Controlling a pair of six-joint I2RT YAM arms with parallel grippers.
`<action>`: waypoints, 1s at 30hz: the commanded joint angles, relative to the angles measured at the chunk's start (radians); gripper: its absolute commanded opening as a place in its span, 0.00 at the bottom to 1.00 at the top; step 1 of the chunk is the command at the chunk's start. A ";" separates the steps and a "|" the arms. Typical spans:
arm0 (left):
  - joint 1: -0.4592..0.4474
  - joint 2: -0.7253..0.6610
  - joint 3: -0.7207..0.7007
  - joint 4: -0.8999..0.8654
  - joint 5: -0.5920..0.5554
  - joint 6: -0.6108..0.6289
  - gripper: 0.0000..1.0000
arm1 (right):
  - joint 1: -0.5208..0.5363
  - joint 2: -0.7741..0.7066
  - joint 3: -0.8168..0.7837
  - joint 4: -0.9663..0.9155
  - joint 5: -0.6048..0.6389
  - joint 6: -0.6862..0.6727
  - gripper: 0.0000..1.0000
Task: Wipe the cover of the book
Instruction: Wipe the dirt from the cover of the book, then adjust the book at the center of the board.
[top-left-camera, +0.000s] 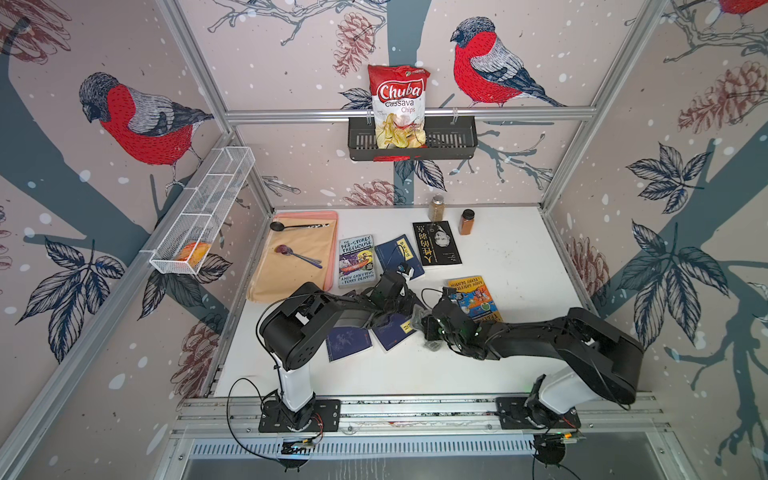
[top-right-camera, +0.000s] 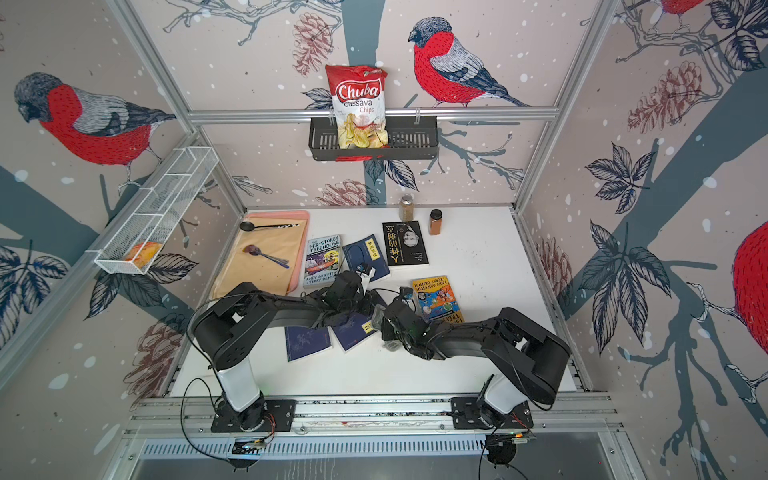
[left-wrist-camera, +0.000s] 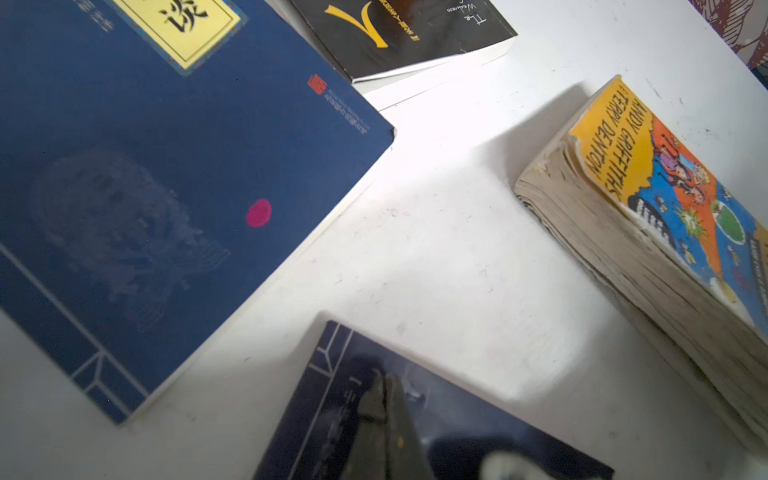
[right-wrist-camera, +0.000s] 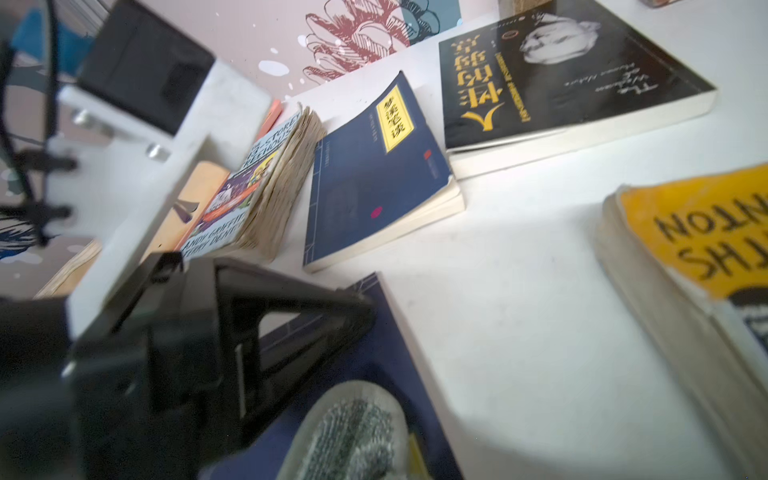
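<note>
In both top views the target, a dark blue book (top-left-camera: 390, 334) with a yellow label, lies flat near the front middle of the white table (top-left-camera: 498, 257), just beside a second blue book (top-left-camera: 348, 343). Both arms meet over it: the left gripper (top-left-camera: 395, 311) is down on its far part and the right gripper (top-left-camera: 420, 322) is at the edge facing the yellow paperback (top-left-camera: 473, 299). In the left wrist view the left fingers (left-wrist-camera: 386, 411) are pressed together, empty, with their tips resting on the cover as a hold-down. In the right wrist view a grey-white cloth (right-wrist-camera: 353, 432) sits on the cover at the tip of the right gripper, which is clenched on it, close beside the left one. The risks, as I judge them: a stroke toward the left gripper could knock the two together, too light a hold-down could let the book slide into its neighbour, and a stroke running off the edge could drag the cloth onto the table and curl the cover
</note>
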 joint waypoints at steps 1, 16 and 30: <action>0.002 0.045 -0.028 -0.450 0.005 -0.013 0.00 | 0.022 0.003 -0.013 -0.245 -0.019 0.082 0.06; 0.002 -0.195 0.086 -0.546 -0.056 0.002 0.00 | -0.020 -0.146 0.060 -0.268 0.019 0.008 0.06; 0.044 -0.142 0.062 -0.632 -0.261 -0.059 0.00 | -0.075 -0.040 0.052 -0.117 -0.093 -0.017 0.06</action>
